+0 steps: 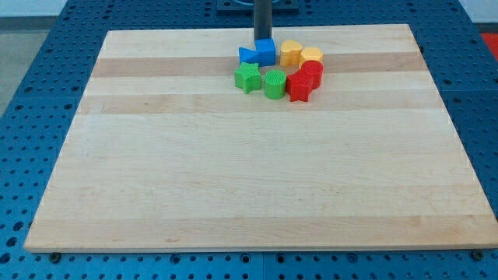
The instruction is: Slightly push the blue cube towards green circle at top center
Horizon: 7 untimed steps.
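Observation:
The blue cube (267, 52) sits near the view's top centre on the wooden board (249, 179), touching a blue triangular block (248, 54) on its left. The green circle (274, 83) lies just below the cube, toward the view's bottom. My tip (262, 39) stands right behind the blue cube, at its upper edge, seemingly touching it. A green star (247, 77) lies left of the green circle.
Two yellow blocks (291, 53) (311, 56) sit right of the blue cube. A red cylinder (312, 71) and a red star (299, 87) lie right of the green circle. A blue perforated table (47, 93) surrounds the board.

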{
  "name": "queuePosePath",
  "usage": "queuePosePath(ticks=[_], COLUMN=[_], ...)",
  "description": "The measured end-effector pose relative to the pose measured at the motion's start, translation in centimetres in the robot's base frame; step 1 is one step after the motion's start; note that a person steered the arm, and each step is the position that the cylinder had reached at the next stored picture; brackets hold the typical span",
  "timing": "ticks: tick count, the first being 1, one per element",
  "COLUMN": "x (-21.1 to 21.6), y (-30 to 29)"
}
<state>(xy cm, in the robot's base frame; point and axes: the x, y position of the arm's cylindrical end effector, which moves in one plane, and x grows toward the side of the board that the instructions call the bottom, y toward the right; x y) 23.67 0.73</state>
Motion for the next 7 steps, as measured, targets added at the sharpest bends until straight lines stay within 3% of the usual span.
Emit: queuePosePath(ticks=[6,7], x=[0.8,-1.3], y=[0.0,0.1])
